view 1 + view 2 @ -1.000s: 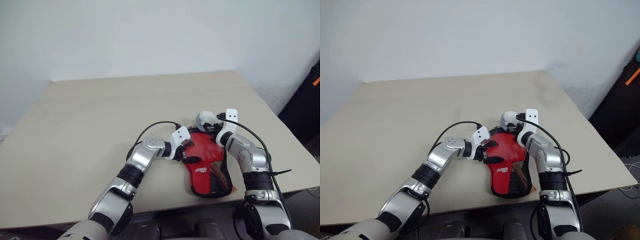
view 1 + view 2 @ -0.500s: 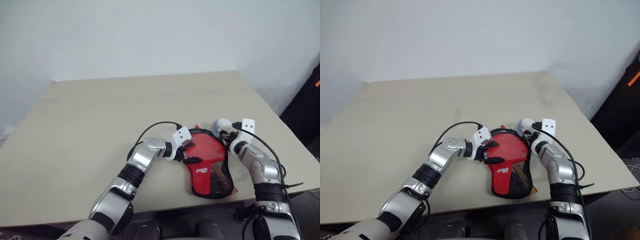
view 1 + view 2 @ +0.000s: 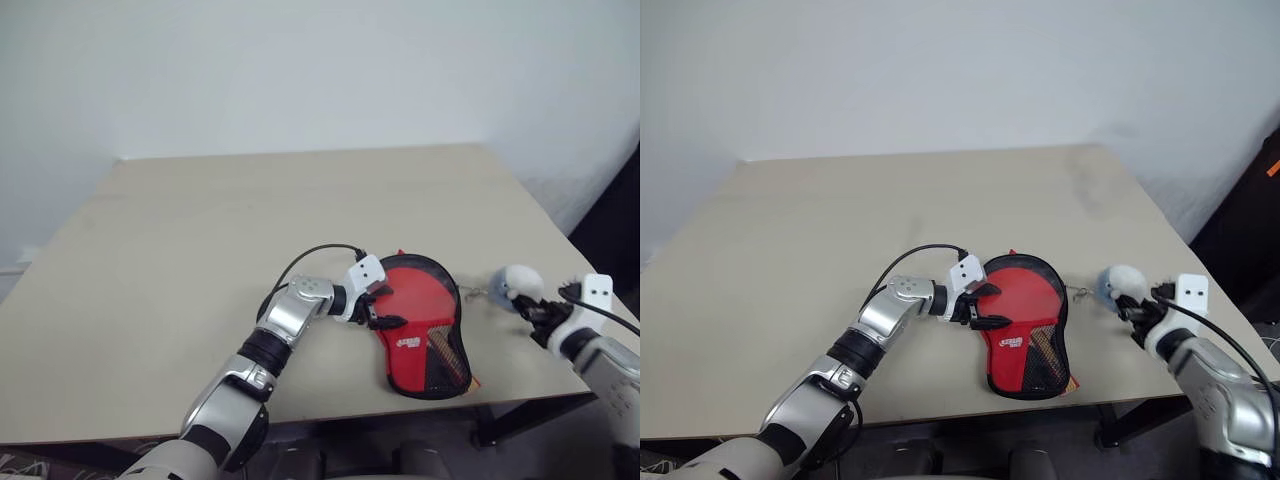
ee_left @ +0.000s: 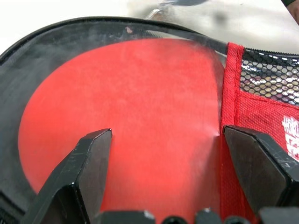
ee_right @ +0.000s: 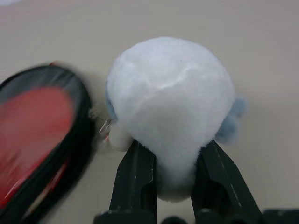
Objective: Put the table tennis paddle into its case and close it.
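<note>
The right gripper (image 5: pixel 174 186) has its two black fingers (image 5: pixel 135 175) pinched into the underside of a fluffy white pompom (image 5: pixel 170 109), which seems joined by a short metal chain (image 3: pixel 474 294) to the zipper edge of the case (image 3: pixel 425 330); in the head views that gripper hangs near the table's right edge, beside but apart from the case. The left gripper (image 4: pixel 163 168) stands with its fingers (image 4: pixel 86 163) spread wide, one on each side of the clear window, resting on or just above the case near its rounded head and gripping nothing. Through that window the table tennis paddle (image 4: pixel 126 121) shows as a broad red disc inside the pouch, so the paddle appears already in; the handle can be made out through the black mesh. The case lies flat on the table (image 3: pixel 200 230) close to the near edge, red logo panel and black mesh facing up. The step in hand looks like closing the zipper by pulling the pompom as a tab. To do it well, the pull should follow the curve of the zipper edging rather than tug straight outward, which would drag the whole case toward the table's edge. The left gripper should press down firmly to anchor the fabric. A soft pompom can slip, so the grip must stay tight and the pull slow.
</note>
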